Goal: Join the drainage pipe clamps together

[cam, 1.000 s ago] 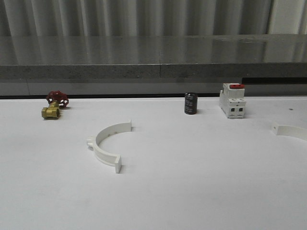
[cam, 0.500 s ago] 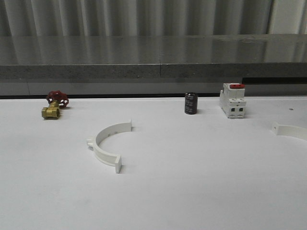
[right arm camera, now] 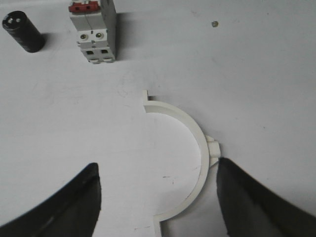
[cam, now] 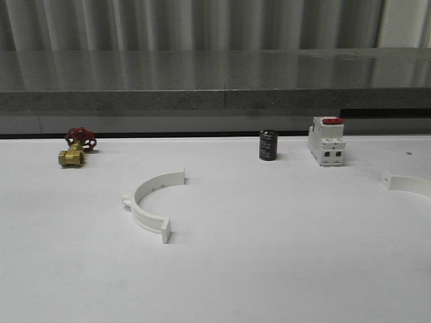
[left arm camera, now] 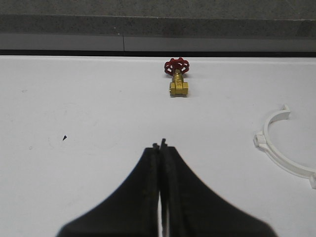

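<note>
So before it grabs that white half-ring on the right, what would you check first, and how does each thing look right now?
1. Right gripper open: ok, its fingers are spread wide.
2. Right half-ring between those fingers: ok, though one finger sits very close to its side tab.
3. Right half-ring lying flat: ok.
4. Room around it: ok, the breaker and the black cylinder stand well apart from it.
5. Left half-ring free to be picked: ok, alone on the table, apart from the brass valve.
6. Left gripper ready to grasp: not ok, shut and holding nothing.
</note>
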